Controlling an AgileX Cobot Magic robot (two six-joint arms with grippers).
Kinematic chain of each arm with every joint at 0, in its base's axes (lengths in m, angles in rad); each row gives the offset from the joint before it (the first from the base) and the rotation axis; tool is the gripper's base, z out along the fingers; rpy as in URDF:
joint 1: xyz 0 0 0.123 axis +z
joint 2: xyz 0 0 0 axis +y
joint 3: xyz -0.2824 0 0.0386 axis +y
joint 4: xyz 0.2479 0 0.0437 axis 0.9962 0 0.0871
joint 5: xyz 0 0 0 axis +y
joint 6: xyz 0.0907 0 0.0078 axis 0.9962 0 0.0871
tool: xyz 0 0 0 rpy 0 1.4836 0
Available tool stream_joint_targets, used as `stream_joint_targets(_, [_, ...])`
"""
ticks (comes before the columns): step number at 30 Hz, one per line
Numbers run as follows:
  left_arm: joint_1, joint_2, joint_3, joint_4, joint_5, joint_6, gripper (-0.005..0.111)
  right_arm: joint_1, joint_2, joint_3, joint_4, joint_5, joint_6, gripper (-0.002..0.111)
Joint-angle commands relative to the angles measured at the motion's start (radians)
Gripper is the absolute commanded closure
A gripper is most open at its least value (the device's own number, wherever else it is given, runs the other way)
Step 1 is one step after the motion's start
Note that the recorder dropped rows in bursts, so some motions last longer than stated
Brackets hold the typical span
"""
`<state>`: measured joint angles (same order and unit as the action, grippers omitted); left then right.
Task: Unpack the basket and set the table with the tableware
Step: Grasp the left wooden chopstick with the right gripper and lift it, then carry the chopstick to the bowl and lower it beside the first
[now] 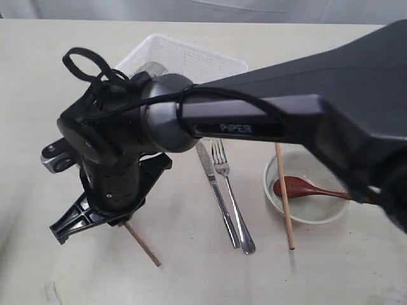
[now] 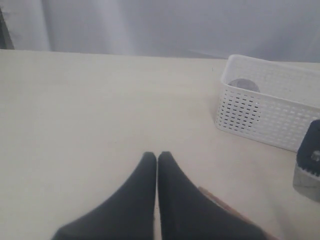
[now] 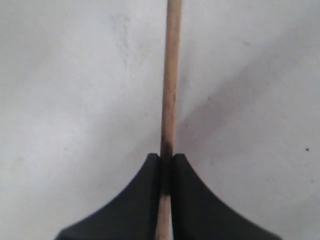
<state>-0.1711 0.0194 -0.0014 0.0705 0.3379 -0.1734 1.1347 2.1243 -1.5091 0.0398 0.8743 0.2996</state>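
Observation:
My right gripper (image 3: 167, 157) is shut on a wooden chopstick (image 3: 171, 75) low over the pale table (image 1: 191, 254). In the exterior view this arm reaches across to the left, and the chopstick (image 1: 143, 244) sticks out below the right gripper (image 1: 111, 219). A second chopstick (image 1: 284, 197) lies across the rim of the cream bowl (image 1: 318, 213), which holds the dark spoon (image 1: 305, 189). Knife (image 1: 216, 194) and fork (image 1: 232, 197) lie side by side mid-table. The white basket (image 1: 191, 57) stands at the back with the steel cup (image 1: 152, 68) inside. My left gripper (image 2: 157, 156) is shut and empty.
In the left wrist view the basket (image 2: 270, 115) stands to one side with the cup (image 2: 244, 85) showing over its rim. Part of the right arm (image 2: 310, 165) and the held chopstick (image 2: 225, 206) also show there. The plate is out of view.

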Motion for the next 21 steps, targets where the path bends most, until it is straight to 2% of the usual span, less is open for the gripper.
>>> stream_joint_targets(1, [-0.003, 0.003, 0.001, 0.000, -0.010, -0.005, 0.106, -0.004, -0.112, -0.001, -0.057, 0.028, 0.036, 0.109])
stream_joint_targets(10, [-0.003, 0.003, 0.001, 0.000, -0.010, -0.005, 0.106, -0.014, -0.329, -0.001, -0.285, 0.193, 0.176, 0.109])
stream_joint_targets(21, [-0.003, 0.003, 0.001, 0.000, -0.010, -0.005, 0.106, -0.247, -0.575, -0.001, -0.242, 0.277, 0.171, 0.109])
